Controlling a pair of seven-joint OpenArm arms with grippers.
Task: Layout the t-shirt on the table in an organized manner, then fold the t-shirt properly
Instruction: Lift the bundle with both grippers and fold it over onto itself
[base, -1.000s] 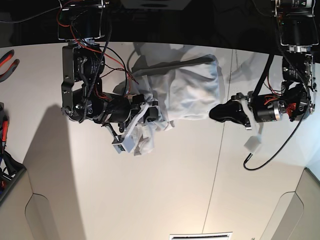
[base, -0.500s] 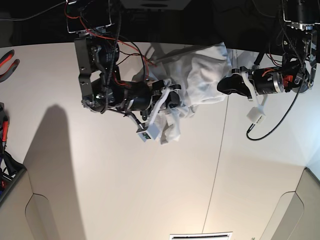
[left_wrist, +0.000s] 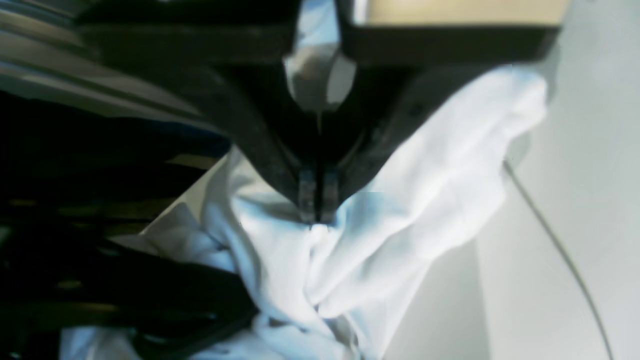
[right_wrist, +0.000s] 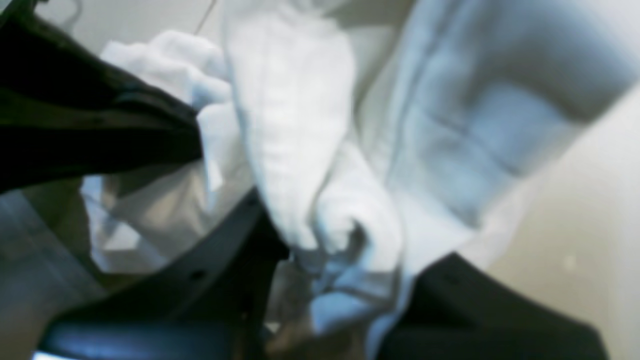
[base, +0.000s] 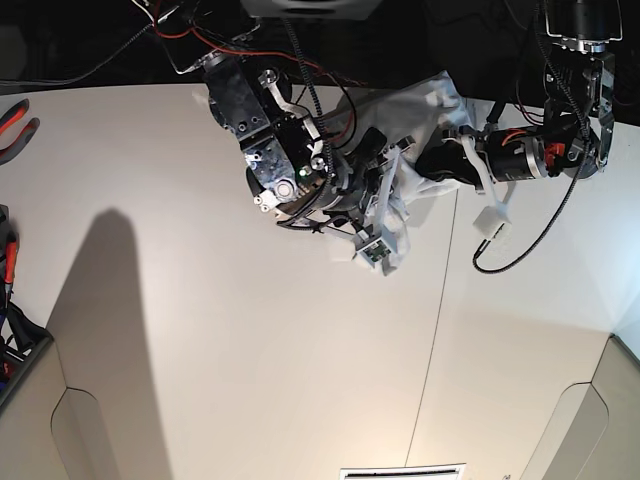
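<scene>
left wrist: left tool pinched together on a fold of the t-shirt, cloth hanging below the tips | right wrist: right tool narrow, bunched cloth between its fingers | base: t-shirt crumpled between both tools near the surface's far edge

Beyond the white work surface, from ten o'clock round to two o'clock, the room falls away into near-black shadow, with no wall or window to make out. Two beige cut-out panels sit at the near corners, one at seven o'clock and one at five o'clock. Light from above throws a broad grey shadow down the left side, toward eight o'clock. A red-handled tool lies at the left margin at ten o'clock. A pale vented strip shows at six o'clock.
</scene>
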